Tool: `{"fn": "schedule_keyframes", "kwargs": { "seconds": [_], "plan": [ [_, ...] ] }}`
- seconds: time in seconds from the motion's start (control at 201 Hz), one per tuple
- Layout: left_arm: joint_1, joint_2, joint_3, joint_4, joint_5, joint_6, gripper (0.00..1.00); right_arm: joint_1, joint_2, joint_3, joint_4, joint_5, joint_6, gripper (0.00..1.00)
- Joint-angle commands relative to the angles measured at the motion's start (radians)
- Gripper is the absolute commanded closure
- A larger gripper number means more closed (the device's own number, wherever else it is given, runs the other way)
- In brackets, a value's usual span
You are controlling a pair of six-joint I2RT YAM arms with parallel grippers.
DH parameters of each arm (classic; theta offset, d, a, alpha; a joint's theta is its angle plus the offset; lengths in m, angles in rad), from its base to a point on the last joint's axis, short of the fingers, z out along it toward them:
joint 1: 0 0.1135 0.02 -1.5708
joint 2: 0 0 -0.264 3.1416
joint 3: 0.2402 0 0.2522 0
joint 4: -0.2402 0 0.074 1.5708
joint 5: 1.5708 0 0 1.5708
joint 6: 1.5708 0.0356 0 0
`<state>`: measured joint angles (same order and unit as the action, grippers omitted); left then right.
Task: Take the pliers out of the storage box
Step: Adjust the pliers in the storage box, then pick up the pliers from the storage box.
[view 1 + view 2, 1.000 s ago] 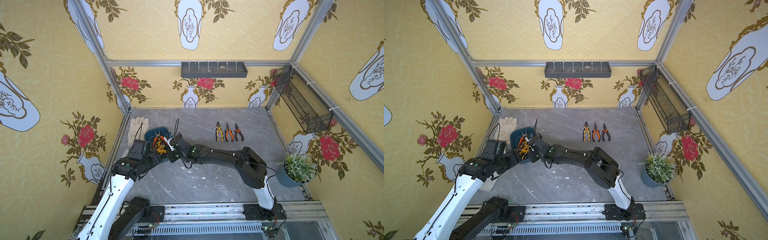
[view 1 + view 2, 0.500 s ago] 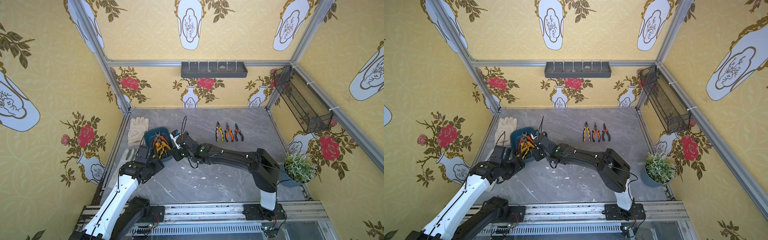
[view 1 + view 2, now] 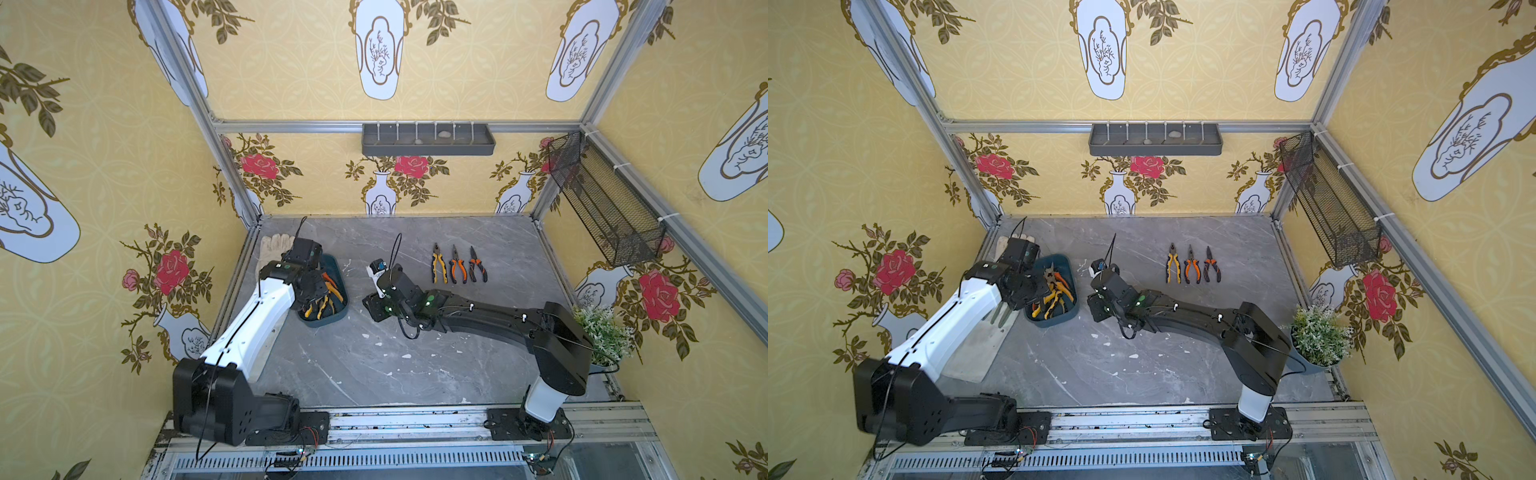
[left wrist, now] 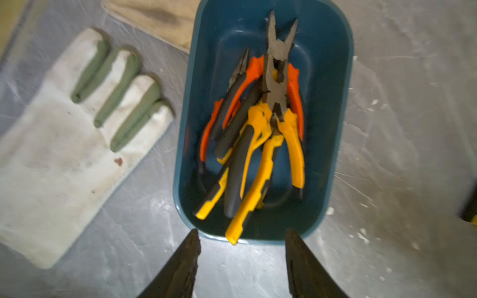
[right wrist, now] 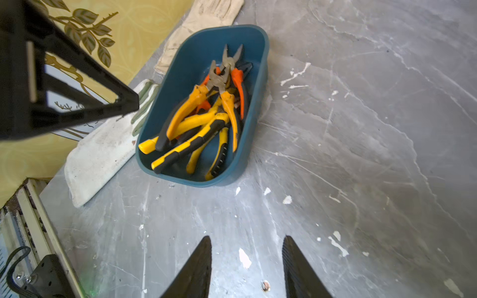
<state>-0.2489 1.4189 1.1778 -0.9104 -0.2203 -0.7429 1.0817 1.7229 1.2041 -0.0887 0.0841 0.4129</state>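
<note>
Three pliers [image 3: 457,269] are seen in both top views, laid side by side on the grey marble table [image 3: 365,365] with noses toward the back wall. They lie well apart from the teal storage box [image 3: 337,266] at the table's left side. More pliers [image 3: 1054,297] are heaped inside that box. The left gripper [image 3: 320,297] is held over the box, its fingers largely hidden beneath the wrist. The right gripper [image 3: 1096,309] is held over bare table just to the right of the box, apart from it.

From the left wrist, the left gripper is shown released: its two dark fingers [image 4: 185,265] are parted wide and nothing is clamped. The box's near short rim lies directly ahead of the fingertips. A yellow handle end propped on that rim is seen in the gap between them, with no contact visible. Yellow-handled pliers are stacked on top of orange-handled ones. A white work glove [image 4: 64,144] is laid flat beside the box.

From the right wrist, the right gripper is likewise shown released, its fingers [image 5: 196,271] spread over bare table with nothing between them. The box and its heap lie ahead of the fingertips, clearly apart from them.
</note>
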Motion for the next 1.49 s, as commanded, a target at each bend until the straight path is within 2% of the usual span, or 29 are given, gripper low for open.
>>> {"fn": "schedule_keyframes", "kwargs": {
  "seconds": [0.0, 0.115, 0.413, 0.807, 0.921, 1.195, 1.489],
  "plan": [
    [0.000, 0.087, 0.045, -0.107, -0.167, 0.117, 0.48, -0.019, -0.040, -0.049, 0.067, -0.021, 0.033, 0.54],
    [0.000, 0.142, 0.042, -0.096, -0.190, 0.132, 0.50, -0.038, -0.070, -0.100, 0.075, -0.030, 0.037, 0.55],
    [-0.011, 0.161, -0.020, 0.034, -0.099, 0.090, 0.52, -0.075, -0.116, -0.173, 0.095, -0.058, 0.050, 0.55],
    [-0.046, 0.243, -0.024, 0.045, -0.139, 0.083, 0.54, -0.083, -0.134, -0.192, 0.096, -0.068, 0.052, 0.55],
    [-0.043, 0.250, -0.031, 0.042, -0.146, 0.086, 0.67, -0.084, -0.141, -0.194, 0.093, -0.067, 0.052, 0.56],
    [-0.032, 0.242, -0.054, 0.052, -0.129, 0.101, 0.75, -0.085, -0.132, -0.195, 0.097, -0.073, 0.059, 0.56],
    [-0.027, 0.222, -0.049, 0.057, -0.103, 0.121, 0.98, -0.085, -0.132, -0.187, 0.089, -0.072, 0.056, 0.56]
  ]
}}
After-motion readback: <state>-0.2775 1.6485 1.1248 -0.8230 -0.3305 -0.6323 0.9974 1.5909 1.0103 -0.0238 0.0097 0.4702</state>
